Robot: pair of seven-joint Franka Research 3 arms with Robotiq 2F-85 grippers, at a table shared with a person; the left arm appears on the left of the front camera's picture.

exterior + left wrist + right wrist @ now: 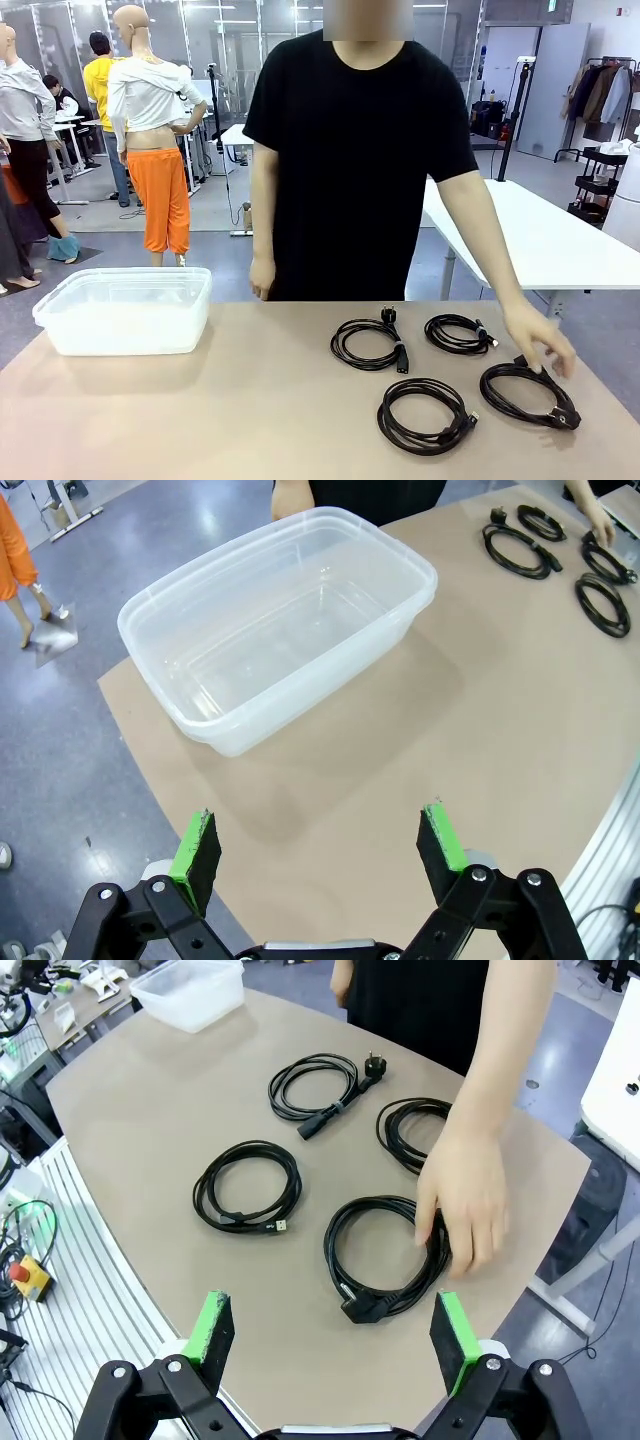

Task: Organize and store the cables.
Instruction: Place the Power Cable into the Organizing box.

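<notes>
Now the cables (247, 1185) lie as four separate round black coils on the right half of the tan table (250, 400), none touching another. The power cable (370, 345), with a round plug at one end, lies nearest the middle. The small coil (458, 333) sits just beside it, toward the right. The near coil (425, 415), ending in a small metal-tipped plug, lies closest to the robot's side. The right-hand coil (528, 395), with an angled plug, lies near the table's right edge, and the person's hand (540, 340) rests its fingertips on the far side of its loops. The person's other hand (262, 278) hangs at the table's far edge.

Well apart from the coils, a clear plastic tub (60, 320) stands upright at the far left of the table. The left gripper (320, 845) hovers above bare tabletop near the tub, its fingers spread wide and gripping nothing. The right gripper (335, 1330) hangs over the table edge beside the right-hand coil, likewise wide open with nothing held.
</notes>
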